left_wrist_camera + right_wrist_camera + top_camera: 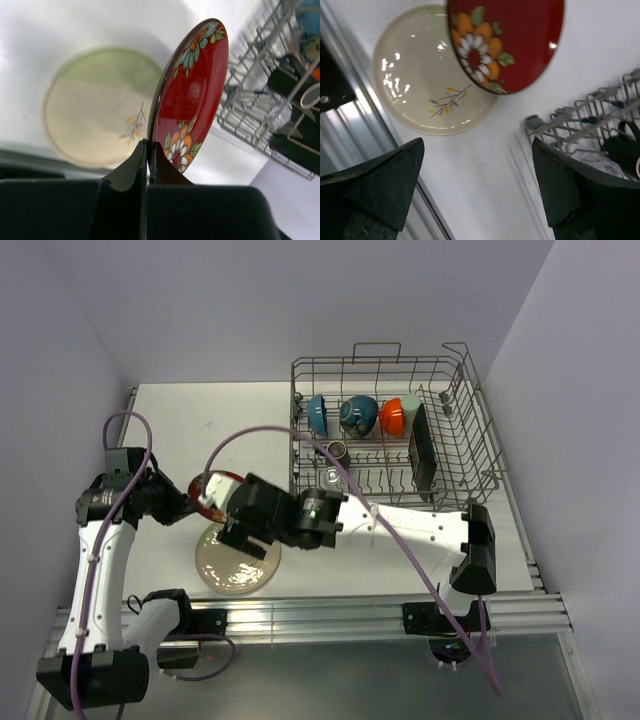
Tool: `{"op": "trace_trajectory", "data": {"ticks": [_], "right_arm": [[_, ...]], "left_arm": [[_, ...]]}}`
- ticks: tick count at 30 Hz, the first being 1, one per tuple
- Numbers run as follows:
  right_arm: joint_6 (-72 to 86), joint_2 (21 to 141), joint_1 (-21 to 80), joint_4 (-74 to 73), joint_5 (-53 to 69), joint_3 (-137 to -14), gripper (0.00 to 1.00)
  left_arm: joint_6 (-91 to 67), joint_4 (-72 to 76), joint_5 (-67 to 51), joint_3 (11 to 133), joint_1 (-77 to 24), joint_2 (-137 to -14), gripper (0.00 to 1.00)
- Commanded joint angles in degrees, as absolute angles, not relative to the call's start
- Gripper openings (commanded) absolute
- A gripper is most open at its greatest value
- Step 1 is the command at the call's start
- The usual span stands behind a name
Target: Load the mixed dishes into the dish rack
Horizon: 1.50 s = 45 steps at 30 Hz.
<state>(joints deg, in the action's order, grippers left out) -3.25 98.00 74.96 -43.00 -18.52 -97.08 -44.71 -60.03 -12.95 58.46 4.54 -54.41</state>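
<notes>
Nine or more dishes show, and one dish rack. In the rack stand three bowls in a row on edge: a blue bowl, a dark patterned bowl and an orange bowl. A pale green cup sits just beside the orange one. The black square plates stand upright to its right, and their number cannot be told. A small brown mug and a clear glass sit nearer the rack's front left corner.

Outside the rack are two dishes. One cream round plate, glossy with a thin sprig and small yellow leaves, lies flat on the white counter close to its near edge. One red saucer, glossy red with a dark rim, orange and white flowers and green leaves, is up on edge and tilted, above the plate's far side and left of the rack.

The left end effector has its fingers pressed together on the saucer's lower rim, clamping it. The right end effector has its fingers spread wide apart, holds nothing and touches nothing, and hangs over the counter near the cream plate
</notes>
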Motion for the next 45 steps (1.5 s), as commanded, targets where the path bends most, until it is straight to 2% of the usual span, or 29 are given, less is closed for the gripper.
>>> {"op": "trace_trajectory", "data": {"ticks": [1, 10, 12, 15, 18, 19, 20, 22, 24, 26, 27, 28, 29, 30, 31, 32, 35, 37, 40, 45], "right_arm": [[-7.4, 98.8, 78.9, -35.5, -21.2, -95.2, 0.95], [-7.3, 103.5, 83.8, -32.3, -22.9, -95.8, 0.87], [-7.5, 104.0, 83.8, -30.6, -26.9, -95.5, 0.82], [-8.8, 104.5, 83.8, -27.9, -33.0, -94.5, 0.68], [-11.0, 103.3, 83.8, -25.2, -36.5, -93.0, 0.32], [-11.2, 102.7, 83.8, -24.5, -37.2, -92.6, 0.03], [-11.2, 102.4, 83.8, -24.3, -37.6, -92.2, 0.0], [-11.9, 101.5, 83.8, -24.5, -37.7, -92.0, 0.0], [-12.3, 100.9, 83.8, -24.5, -37.8, -92.3, 0.0], [-12.7, 100.7, 83.8, -24.9, -38.1, -93.3, 0.0], [-12.7, 100.3, 83.5, -25.1, -38.1, -93.9, 0.0], [-12.1, 100.2, 83.1, -25.8, -37.5, -94.6, 0.0], [-11.3, 100.0, 82.7, -27.7, -36.3, -96.2, 0.0], [-10.4, 99.5, 82.4, -28.5, -35.5, -96.9, 0.0], [-8.1, 99.1, 81.2, -29.3, -34.2, -97.4, 0.0], [-6.7, 98.4, 80.6, -30.7, -31.5, -98.3, 0.0], [-0.1, 95.6, 77.4, -34.6, -27.0, -101.1, 0.0], [5.3, 92.8, 74.0, -36.4, -22.5, -102.7, 0.0], [10.9, 89.9, 67.0, -43.8, -17.7, -110.9, 0.0], [16.2, 85.3, 55.7, -52.7, -12.2, -119.6, 0.0]], "left_arm": [[-47.0, -64.8, -17.8, 62.7, 4.4, -50.4, 0.0], [-47.6, -71.4, -24.0, 65.7, 4.4, -46.6, 0.0], [-47.5, -72.6, -25.4, 66.4, 4.4, -46.0, 0.0], [-47.2, -74.1, -26.7, 67.4, 4.4, -45.5, 0.0], [-47.4, -73.6, -27.9, 67.1, 4.4, -45.3, 0.0], [-47.5, -73.0, -28.2, 66.9, 4.4, -45.3, 0.0], [-47.6, -72.3, -28.8, 66.4, 4.5, -45.6, 0.0], [-47.9, -68.8, -30.9, 65.9, 4.4, -46.2, 0.0], [-48.7, -66.4, -31.9, 66.2, 4.5, -47.5, 0.22], [-49.6, -62.4, -31.8, 68.7, 4.5, -48.7, 0.49], [-50.0, -61.0, -31.4, 70.0, 4.5, -48.8, 0.76], [-50.2, -60.4, -28.2, 71.7, 4.4, -49.0, 0.91], [-50.3, -60.8, -24.9, 76.4, 4.5, -49.5, 0.99], [-50.4, -61.8, -20.6, 79.2, 4.4, -49.5, 0.99], [-50.6, -62.7, -11.1, 81.6, 4.5, -49.4, 0.99], [-49.8, -63.8, -6.5, 85.5, 4.5, -48.7, 0.99], [-46.1, -64.2, 3.0, 86.4, 4.4, -48.3, 0.99], [-45.3, -65.3, 3.8, 84.6, 4.4, -49.2, 0.99], [-46.5, -63.9, 0.5, 72.9, 4.4, -49.5, 0.99], [-47.6, -55.0, -3.8, 58.2, 4.4, -47.4, 0.92]]}}
